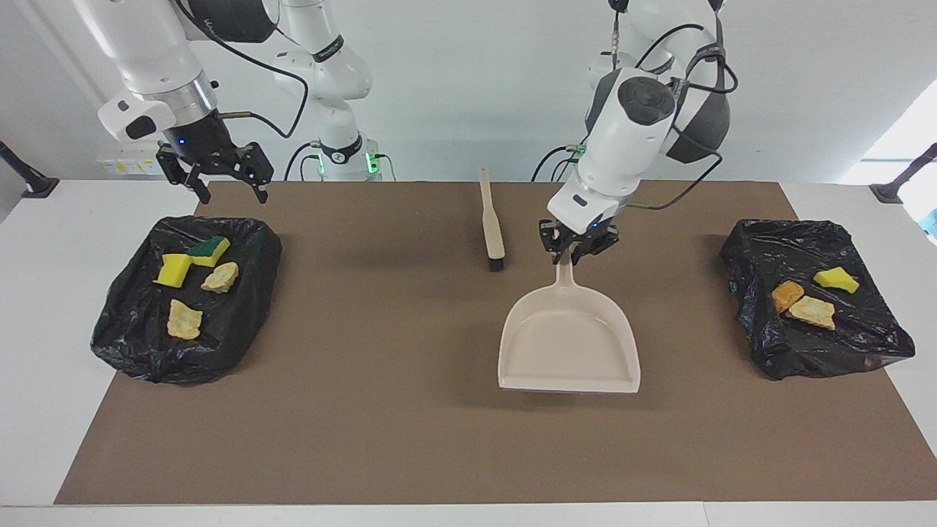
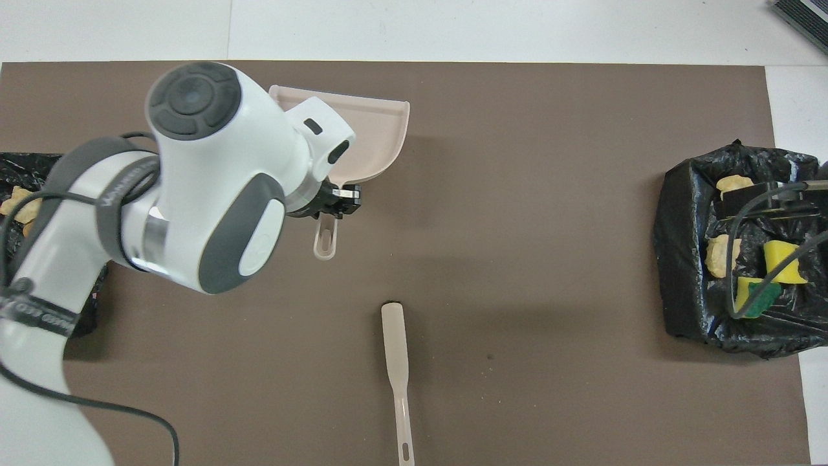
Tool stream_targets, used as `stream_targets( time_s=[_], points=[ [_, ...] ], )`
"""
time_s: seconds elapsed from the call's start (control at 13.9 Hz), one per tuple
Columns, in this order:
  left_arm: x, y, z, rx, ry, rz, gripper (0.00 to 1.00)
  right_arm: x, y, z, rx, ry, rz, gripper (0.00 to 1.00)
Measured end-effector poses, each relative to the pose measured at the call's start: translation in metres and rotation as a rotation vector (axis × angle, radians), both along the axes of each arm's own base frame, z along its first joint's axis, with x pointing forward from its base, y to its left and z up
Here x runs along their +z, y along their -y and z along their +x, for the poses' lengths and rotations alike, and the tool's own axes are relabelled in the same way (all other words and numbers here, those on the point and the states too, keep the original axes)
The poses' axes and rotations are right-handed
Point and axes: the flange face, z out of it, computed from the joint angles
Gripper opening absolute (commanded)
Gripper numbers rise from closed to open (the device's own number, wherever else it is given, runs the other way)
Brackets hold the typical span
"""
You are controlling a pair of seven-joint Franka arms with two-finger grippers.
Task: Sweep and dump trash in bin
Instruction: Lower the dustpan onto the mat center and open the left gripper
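Beige plastic dustpan [image 1: 569,340] (smooth, scoop-shaped), crinkly black bags [image 1: 189,300], brush [image 1: 490,219]

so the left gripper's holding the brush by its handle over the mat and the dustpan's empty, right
Not quite: the left gripper is shut on the dustpan handle, not the brush, which lies untouched on the mat. The facing view shows it. The dustpan is empty.

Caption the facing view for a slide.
Left gripper carries the empty dustpan over the mat; trash lies in both bags.
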Motion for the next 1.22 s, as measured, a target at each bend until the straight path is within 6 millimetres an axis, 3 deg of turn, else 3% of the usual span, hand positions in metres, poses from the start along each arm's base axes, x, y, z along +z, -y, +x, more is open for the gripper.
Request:
stream_targets(
  time_s=[0.14, 0.36, 0.79, 1.22],
  points=[
    [-0.031, 0.032, 0.000, 0.002, 0.014, -0.015, 0.00, 0.000, 0.000, 0.000, 0.001, 0.000, 0.000, 1.00],
    [-0.055, 0.056, -0.006, -0.014, 0.001, -0.034, 0.00, -0.005, -0.008, -0.002, 0.016, -0.041, -0.001, 1.00],
    [-0.111, 0.080, -0.027, -0.010, 0.004, -0.080, 0.00, -0.017, -0.007, 0.005, 0.017, -0.079, 0.001, 1.00],
    [-0.118, 0.082, -0.027, -0.007, 0.003, -0.085, 0.00, -0.017, -0.007, 0.005, 0.017, -0.079, 0.001, 1.00]
  ],
)
